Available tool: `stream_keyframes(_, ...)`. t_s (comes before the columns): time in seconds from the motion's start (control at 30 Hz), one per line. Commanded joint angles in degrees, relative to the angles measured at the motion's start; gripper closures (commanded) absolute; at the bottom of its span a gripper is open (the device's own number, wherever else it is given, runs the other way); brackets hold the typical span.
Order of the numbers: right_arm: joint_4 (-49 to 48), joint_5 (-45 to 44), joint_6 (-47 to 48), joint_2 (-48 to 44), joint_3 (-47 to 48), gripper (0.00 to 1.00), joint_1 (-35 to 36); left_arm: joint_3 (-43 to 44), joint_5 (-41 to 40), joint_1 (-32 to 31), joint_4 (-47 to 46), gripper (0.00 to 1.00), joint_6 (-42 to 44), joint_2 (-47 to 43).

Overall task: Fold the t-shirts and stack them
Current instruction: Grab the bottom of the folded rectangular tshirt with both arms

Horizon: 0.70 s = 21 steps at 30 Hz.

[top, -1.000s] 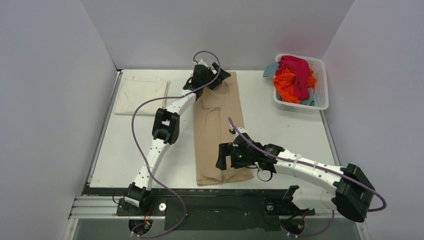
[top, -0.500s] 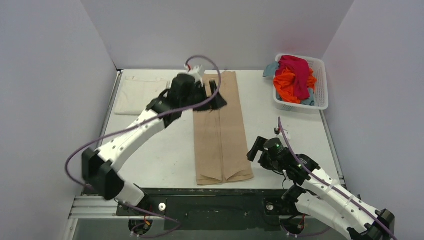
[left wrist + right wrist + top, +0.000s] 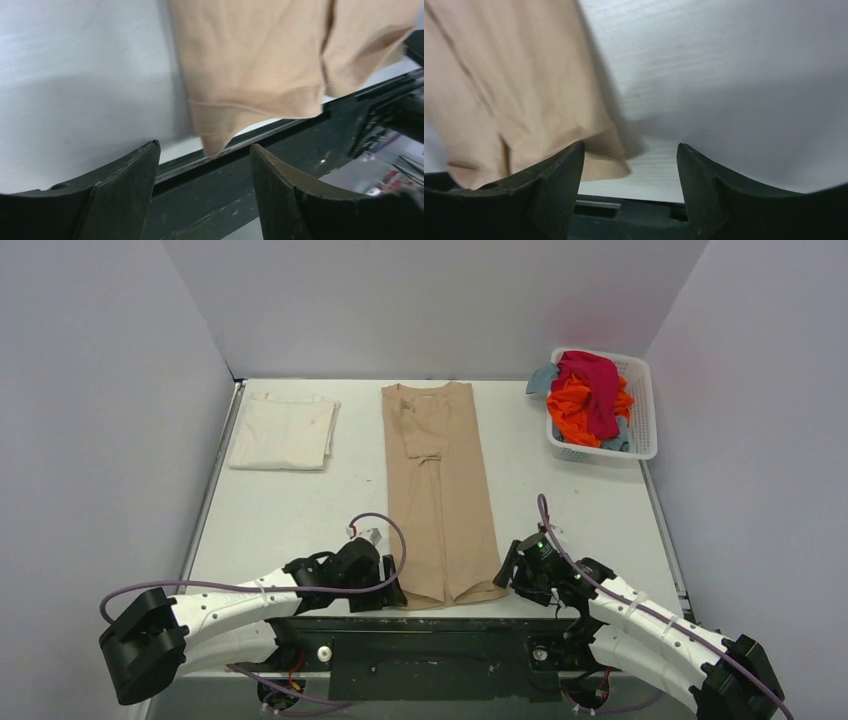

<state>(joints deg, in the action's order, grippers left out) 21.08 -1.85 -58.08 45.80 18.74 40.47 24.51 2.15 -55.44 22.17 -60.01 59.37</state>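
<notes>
The tan t-shirt (image 3: pixel 440 490) lies as a long narrow strip down the middle of the table, neck at the far end, hem at the near edge. My left gripper (image 3: pixel 392 585) is open and empty beside the hem's left corner (image 3: pixel 220 135). My right gripper (image 3: pixel 505 570) is open and empty beside the hem's right corner (image 3: pixel 609 160). A folded cream-white t-shirt (image 3: pixel 284 432) lies at the far left. Magenta (image 3: pixel 592 380), orange (image 3: pixel 580 405) and teal (image 3: pixel 542 378) t-shirts are piled in the basket.
The white mesh basket (image 3: pixel 640 410) stands at the far right. Grey walls close in the table on three sides. A black rail (image 3: pixel 440 625) runs along the near edge under both grippers.
My left arm has swung from the shirt's neck at the far end down to the near edge. My right gripper has shifted slightly beside the hem. The shirt's neck end now lies flat and uncovered.
</notes>
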Motion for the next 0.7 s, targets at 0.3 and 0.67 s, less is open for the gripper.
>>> stream_keyframes(0.3, -10.02, 6.89, -2.91, 5.98, -3.39, 0.75, -0.33, -1.44, 3.88, -0.55, -17.72, 1.00, -4.68, 6.93)
stream_keyframes(0.67, -7.81, 6.49, -2.51, 0.46, 3.57, 1.00, -0.52, 2.64, 0.18, 1.45, -15.61, 1.00, -4.28, -3.33)
